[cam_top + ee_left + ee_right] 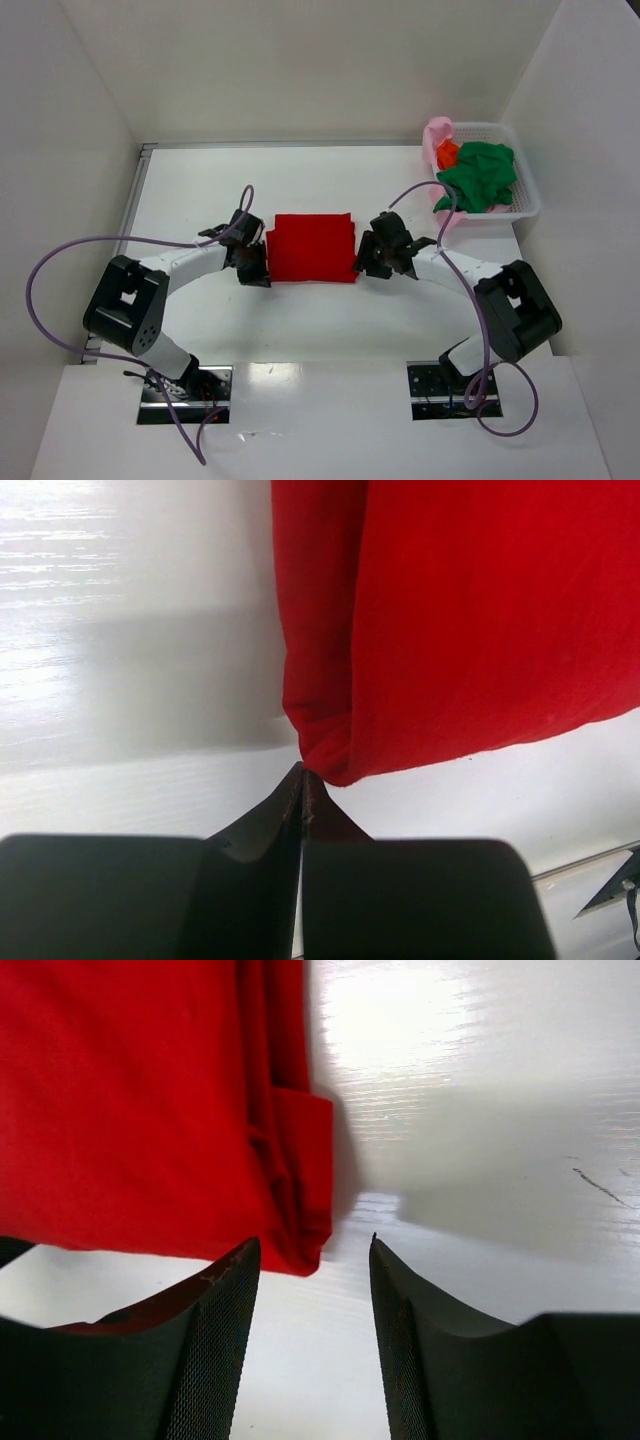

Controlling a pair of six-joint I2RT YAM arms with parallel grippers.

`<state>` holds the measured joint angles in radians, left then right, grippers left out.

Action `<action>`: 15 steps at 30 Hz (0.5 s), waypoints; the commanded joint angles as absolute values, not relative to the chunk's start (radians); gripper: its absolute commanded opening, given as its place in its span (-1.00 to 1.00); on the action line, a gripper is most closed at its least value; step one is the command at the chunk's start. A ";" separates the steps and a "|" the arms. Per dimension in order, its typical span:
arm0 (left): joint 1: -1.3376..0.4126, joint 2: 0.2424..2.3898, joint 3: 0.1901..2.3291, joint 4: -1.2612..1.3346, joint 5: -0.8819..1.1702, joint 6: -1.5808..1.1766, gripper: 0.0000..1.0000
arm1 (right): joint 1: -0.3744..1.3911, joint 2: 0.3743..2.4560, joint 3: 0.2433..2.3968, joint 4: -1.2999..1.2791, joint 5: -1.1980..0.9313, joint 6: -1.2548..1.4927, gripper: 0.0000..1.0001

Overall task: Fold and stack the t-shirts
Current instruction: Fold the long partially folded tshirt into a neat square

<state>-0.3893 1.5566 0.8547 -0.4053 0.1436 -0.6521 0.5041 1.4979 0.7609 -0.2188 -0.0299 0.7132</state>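
The bright red t-shirt (312, 247) lies folded into a flat rectangle at the table's middle. My left gripper (253, 264) is at its near left corner. In the left wrist view the jaws are pressed together, and the gripper's tip (302, 776) touches the red corner (335, 755) with no cloth seen between the jaws. My right gripper (372, 258) is at the near right corner. In the right wrist view it (313, 1244) is open and empty, and the folded red edge (295, 1200) lies just ahead of its left finger. The dark green (480, 175), orange (447, 153) and pale pink (437, 135) shirts lie crumpled in the basket.
The white lattice basket (527, 190) stands at the back right corner, and pink cloth hangs over its near left side. White walls close off the table on the left, back and right. Purple cables loop from both arms.
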 commanded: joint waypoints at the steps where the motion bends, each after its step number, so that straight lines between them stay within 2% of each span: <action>1: -0.405 1.575 0.847 -0.426 0.179 -0.623 -1.00 | 0.497 1.433 0.750 -0.224 -0.035 0.718 0.08; 3: -0.405 1.586 0.847 -0.426 0.179 -0.623 -1.00 | 0.497 1.408 0.738 -0.224 -0.049 0.718 0.08; 5: -0.405 1.586 0.847 -0.426 0.179 -0.623 -1.00 | 0.497 1.399 0.727 -0.215 -0.061 0.718 -0.05; 9: -0.405 1.575 0.836 -0.426 0.158 -0.632 -1.00 | 0.497 1.390 0.718 -0.215 -0.112 0.709 -0.11; 12: -0.405 1.575 0.836 -0.436 0.149 -0.632 -1.00 | 0.497 1.390 0.707 -0.215 -0.124 0.709 -0.37; 15: -0.405 1.575 0.836 -0.466 0.117 -0.653 -1.00 | 0.497 1.390 0.707 -0.238 -0.086 0.699 -0.28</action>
<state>-0.4011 1.5791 0.8459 -0.4156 0.1524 -0.6548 0.5034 1.4227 0.7113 -0.2298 -0.1013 0.7116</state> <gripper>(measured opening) 0.003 0.350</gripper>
